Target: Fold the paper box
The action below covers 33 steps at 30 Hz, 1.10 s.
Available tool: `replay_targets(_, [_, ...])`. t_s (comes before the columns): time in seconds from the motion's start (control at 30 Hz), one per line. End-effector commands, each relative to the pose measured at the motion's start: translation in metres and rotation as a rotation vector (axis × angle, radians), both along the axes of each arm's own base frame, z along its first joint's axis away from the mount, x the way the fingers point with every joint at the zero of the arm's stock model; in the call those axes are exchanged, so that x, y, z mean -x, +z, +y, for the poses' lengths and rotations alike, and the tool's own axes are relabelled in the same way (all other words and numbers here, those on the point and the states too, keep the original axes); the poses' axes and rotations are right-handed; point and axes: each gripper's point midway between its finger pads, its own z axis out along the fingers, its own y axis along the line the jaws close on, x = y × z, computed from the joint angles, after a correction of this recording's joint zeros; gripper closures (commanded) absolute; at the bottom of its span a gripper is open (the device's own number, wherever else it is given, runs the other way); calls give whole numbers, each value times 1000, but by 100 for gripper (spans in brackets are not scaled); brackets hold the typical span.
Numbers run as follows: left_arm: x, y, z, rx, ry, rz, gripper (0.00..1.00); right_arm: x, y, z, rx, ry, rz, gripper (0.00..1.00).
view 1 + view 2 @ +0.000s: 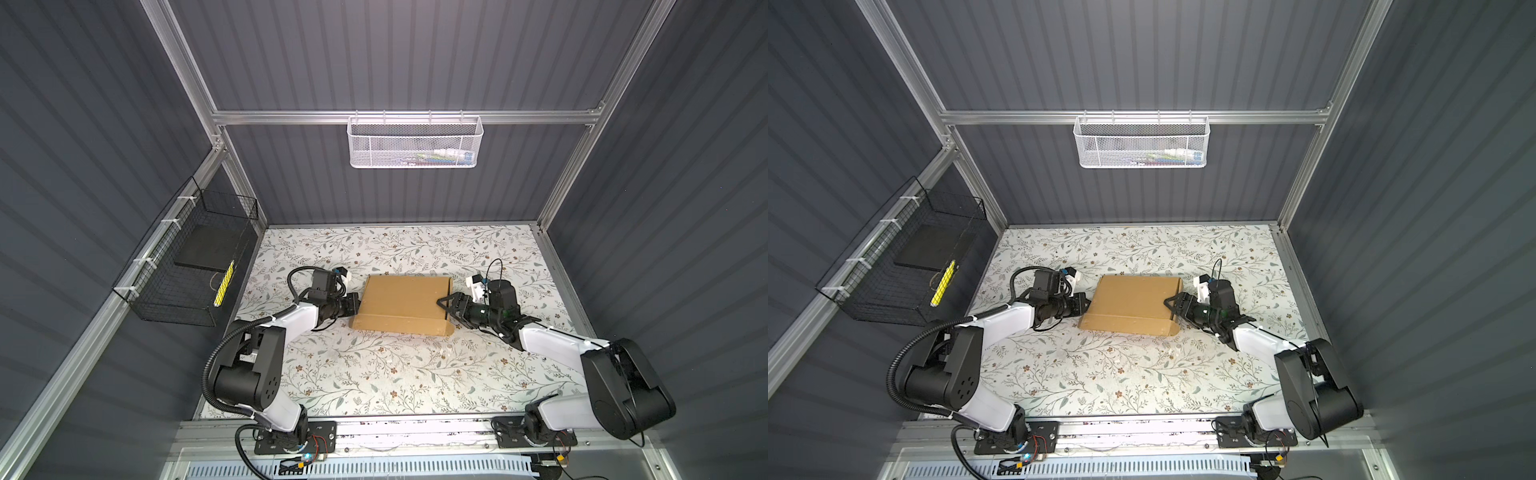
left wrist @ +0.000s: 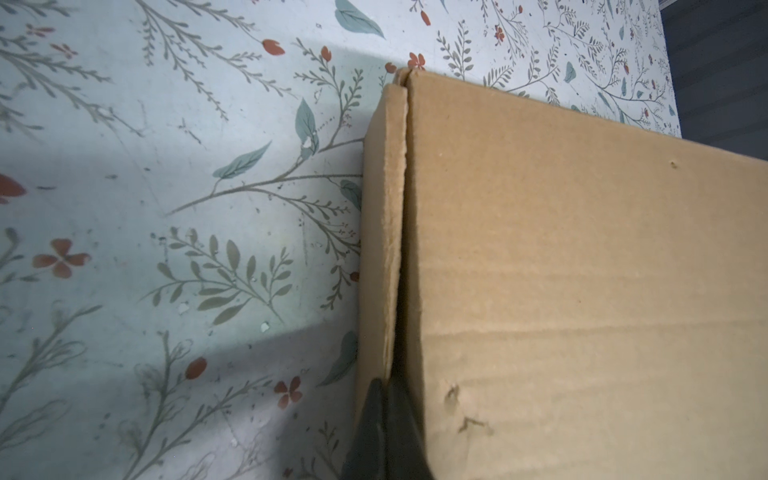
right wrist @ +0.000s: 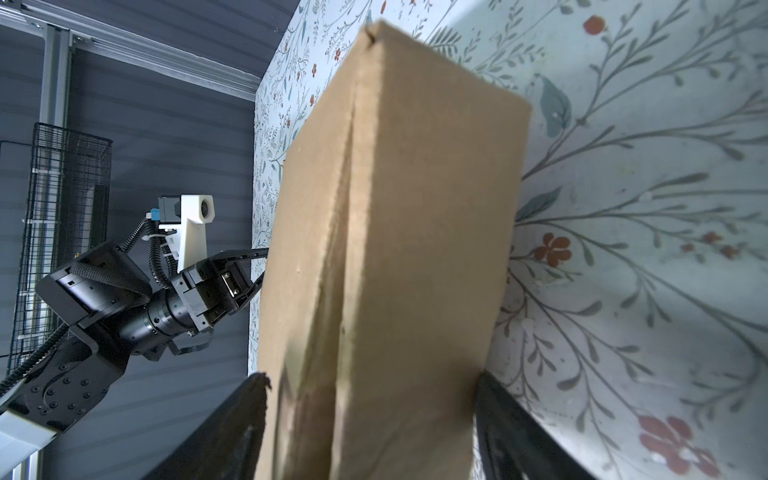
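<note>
Looking down in both top views, we find the closed paper box point(image 1: 403, 303) lying flat in the middle of the flowered table point(image 1: 374, 374). The left gripper point(image 1: 355, 306) sits at the box's left side, its fingers point(image 2: 374, 419) pressed together at the seam beside the lid. The right gripper point(image 1: 444, 309) straddles the box's right end, jaws apart with the cardboard between them; whether they squeeze it we cannot tell.
</note>
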Motion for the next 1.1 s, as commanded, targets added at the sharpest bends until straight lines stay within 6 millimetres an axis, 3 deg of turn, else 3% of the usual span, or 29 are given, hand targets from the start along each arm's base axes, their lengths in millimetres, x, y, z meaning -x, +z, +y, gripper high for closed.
replay_targets(0.0, [6, -5, -8, 36, -41, 19, 100, 2, 9, 7, 4, 21, -1, 25])
replay_targets(0.23, [6, -4, -9, 48, -44, 14, 100, 2, 14, 10, 4, 17, 14, 31])
replay_targets(0.57, [6, -7, -10, 54, -48, 16, 100, 4, 23, 14, 35, 28, 11, 31])
replay_targets(1.07, [6, -2, -16, 81, -67, 21, 100, 7, 32, 20, 81, 50, -10, 22])
